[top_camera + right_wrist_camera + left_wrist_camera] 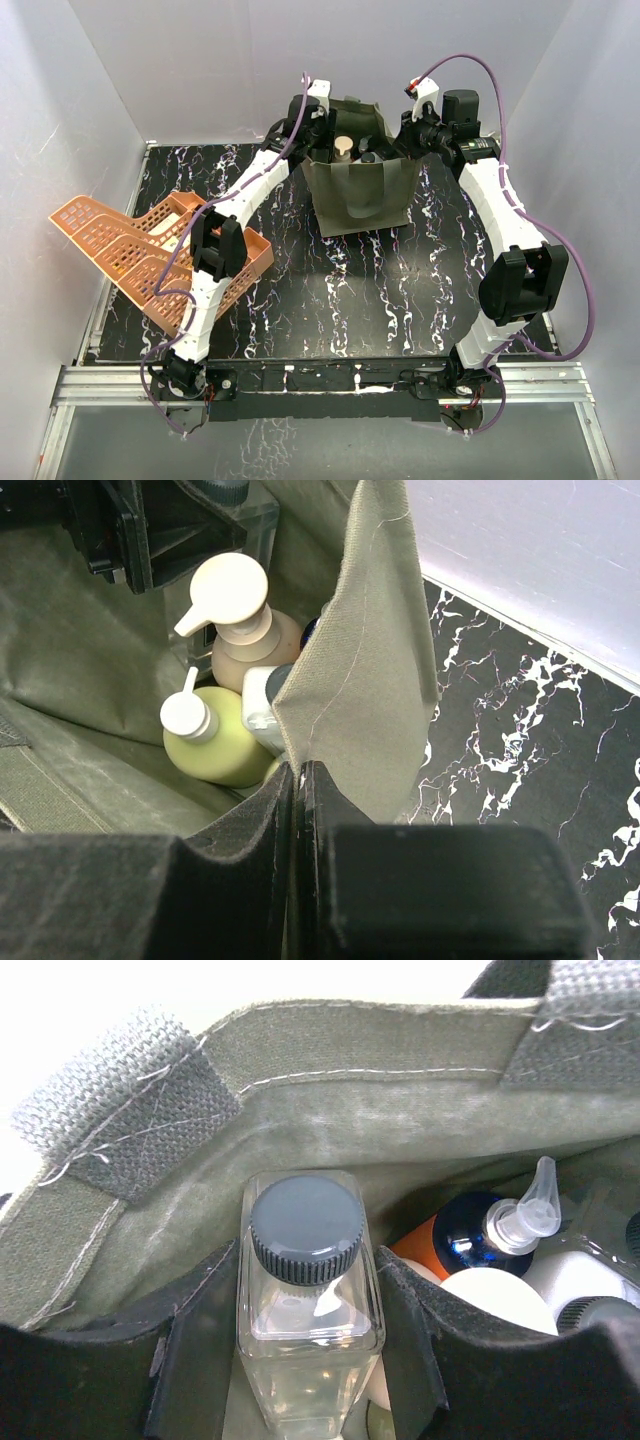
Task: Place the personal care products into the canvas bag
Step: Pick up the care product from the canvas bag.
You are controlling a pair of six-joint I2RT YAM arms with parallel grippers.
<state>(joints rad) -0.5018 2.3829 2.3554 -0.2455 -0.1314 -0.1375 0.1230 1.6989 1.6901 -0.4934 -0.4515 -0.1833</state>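
Olive canvas bag [370, 680], wall pinched shut-tight by right pincer [300, 810]; square clear bottle [310, 1300] clamped upright in left pincer [305, 1360], inside the mouth beside other bottles [500, 1305]. Lower into the free gap, then spread.

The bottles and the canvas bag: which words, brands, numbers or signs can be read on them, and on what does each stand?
None: no text can be read in any view.
The square clear bottle, the dark blue bottle with clear pump top, the tan pump bottle and the yellow-green pump bottle show no label on their visible sides.
The canvas bag shows only plain fabric and stitching.
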